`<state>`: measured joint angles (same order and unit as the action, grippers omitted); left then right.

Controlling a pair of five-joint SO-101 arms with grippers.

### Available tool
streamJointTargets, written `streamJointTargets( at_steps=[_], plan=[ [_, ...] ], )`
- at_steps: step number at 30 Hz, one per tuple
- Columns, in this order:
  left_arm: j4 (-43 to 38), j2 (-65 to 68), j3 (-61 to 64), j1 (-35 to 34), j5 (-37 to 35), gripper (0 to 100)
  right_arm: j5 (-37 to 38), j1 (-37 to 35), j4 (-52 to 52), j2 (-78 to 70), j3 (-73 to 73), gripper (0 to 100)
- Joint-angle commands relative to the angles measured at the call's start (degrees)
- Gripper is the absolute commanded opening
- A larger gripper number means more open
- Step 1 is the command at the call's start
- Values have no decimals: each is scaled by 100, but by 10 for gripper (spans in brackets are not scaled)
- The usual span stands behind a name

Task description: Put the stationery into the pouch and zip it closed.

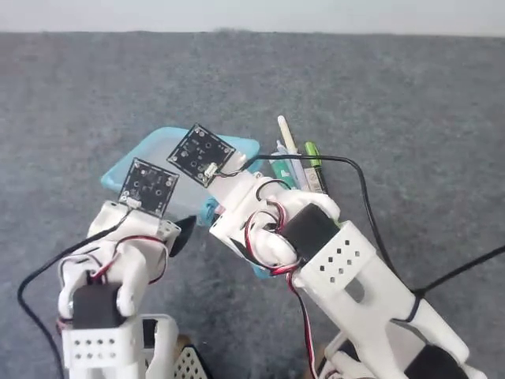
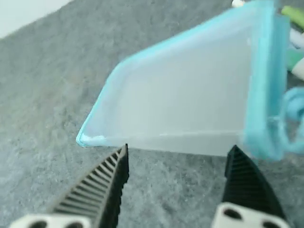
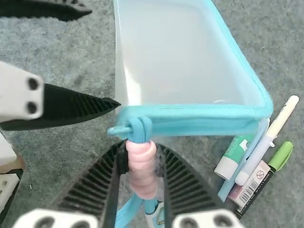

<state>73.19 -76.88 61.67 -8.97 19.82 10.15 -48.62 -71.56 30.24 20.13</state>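
Centre frame, the right gripper (image 3: 140,148) clamps the pink zipper pull (image 3: 142,171) of the translucent pouch (image 3: 180,57). The left gripper (image 2: 179,151) gapes beside it. Stationery (image 3: 259,156) lies outside, to the right. Unzipping seems the step in hand, likely needing a steady pull.

Frosted white pouch (image 3: 180,57) with light-blue trim; pink zip pull (image 3: 142,166); green-capped marker (image 3: 280,156); grey speckled table (image 1: 394,87)

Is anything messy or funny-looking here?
Nothing is spilled or broken. The pens lie in a loose heap beside the pouch, not inside it, and the right gripper pinches the pink tag tied to the blue cord.
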Motion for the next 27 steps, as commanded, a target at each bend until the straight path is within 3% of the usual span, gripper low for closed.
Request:
streamJointTargets(
  at_steps=[1, 5, 17, 21, 27],
  plan=[
    [-360, -35, 84, -44, 35, 310, -62, -57, -31, 338, -413, 6],
    [-308, -62, -57, -44, -105, 310, -167, -48, -31, 330, -369, 6],
    [870, -62, -1182, 281, -123, 312, -158, -48, 40, 312, -325, 6],
    [888, -35, -1174, 774, -264, 312, -149, -48, -22, 286, -440, 6],
    [765, -26, -1103, 888, -334, 312, -149, -48, -40, 321, -457, 6]
  ],
)
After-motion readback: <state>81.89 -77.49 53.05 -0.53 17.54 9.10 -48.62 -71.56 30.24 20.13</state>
